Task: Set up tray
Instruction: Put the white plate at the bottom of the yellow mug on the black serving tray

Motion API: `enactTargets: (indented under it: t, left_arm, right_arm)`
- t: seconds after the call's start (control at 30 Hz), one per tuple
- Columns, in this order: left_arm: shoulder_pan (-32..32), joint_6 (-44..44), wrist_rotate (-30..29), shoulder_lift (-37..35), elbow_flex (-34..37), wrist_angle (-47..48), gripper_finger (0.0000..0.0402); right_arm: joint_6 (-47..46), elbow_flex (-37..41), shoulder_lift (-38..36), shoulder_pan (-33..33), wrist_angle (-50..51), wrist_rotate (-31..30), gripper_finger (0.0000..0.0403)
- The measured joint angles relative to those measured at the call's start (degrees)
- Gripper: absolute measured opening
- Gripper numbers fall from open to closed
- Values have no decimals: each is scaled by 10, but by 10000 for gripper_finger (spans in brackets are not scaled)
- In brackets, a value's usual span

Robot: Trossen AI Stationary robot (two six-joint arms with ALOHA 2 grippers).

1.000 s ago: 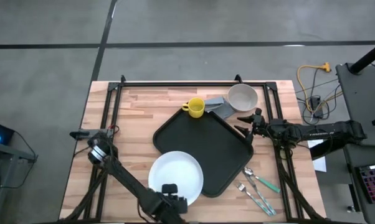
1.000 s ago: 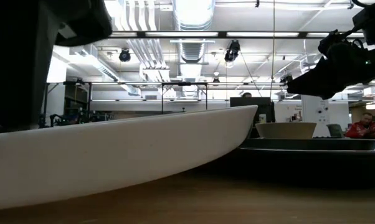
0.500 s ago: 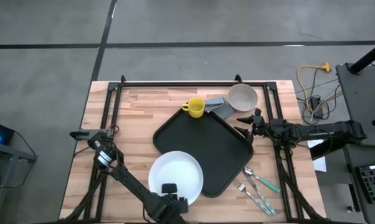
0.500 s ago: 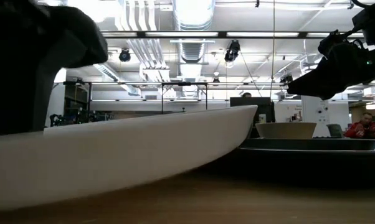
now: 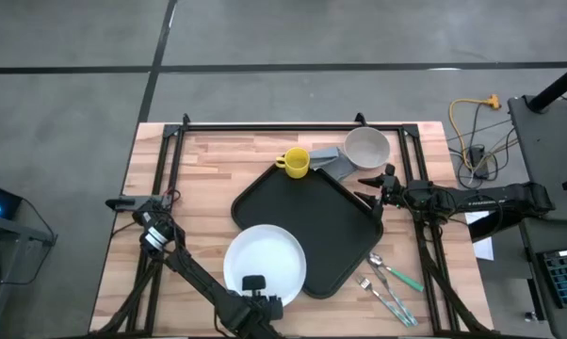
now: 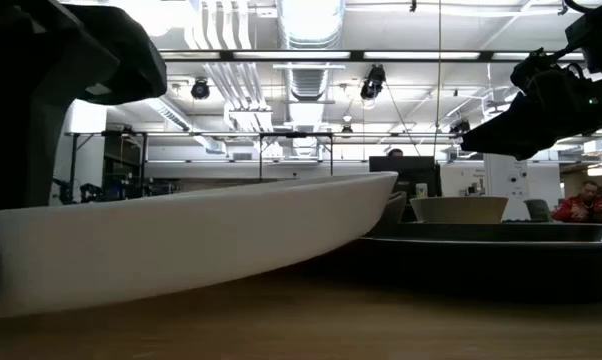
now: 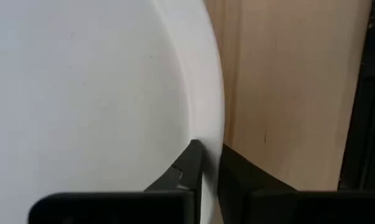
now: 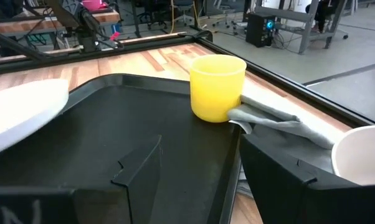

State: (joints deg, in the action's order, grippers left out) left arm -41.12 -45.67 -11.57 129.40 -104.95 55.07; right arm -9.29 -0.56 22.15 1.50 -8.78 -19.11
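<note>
Pinching the plate (image 7: 88, 93) rim, the left gripper (image 7: 203, 163) tilts it over the tray (image 5: 312, 212); right gripper (image 8: 194, 168) spread above the wooden table (image 5: 208, 160).

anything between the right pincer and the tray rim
Nothing visible does. The right pincer stands open straddling the tray rim at its far right corner; the yellow cup and grey cloth lie farther along, beyond it.

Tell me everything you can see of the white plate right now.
The plate is round, plain white, smooth and glossy, with a shallow upturned rim, and nothing on it. It sits at the table's near edge, its far side overlapping the black tray and tilted up off the wood in the low view. The left gripper is shut on its near rim, one finger inside, one outside. Nothing else touches it.
</note>
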Motion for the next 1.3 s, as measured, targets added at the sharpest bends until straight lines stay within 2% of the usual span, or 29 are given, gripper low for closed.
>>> enactTargets:
  t: [0.43, 0.9, 1.3]
  left_arm:
    - [-1, -5, 0, -13, 2, 3, 2]
    - [3, 20, -9, -46, 2, 117, 1]
    - [25, 91, -97, -56, 2, 120, 1]
  right_arm:
    - [3, 0, 0, 0, 0, 0, 208]
    - [3, 0, 1, 0, 0, -1, 208]
    - [3, 0, 1, 0, -1, 0, 208]
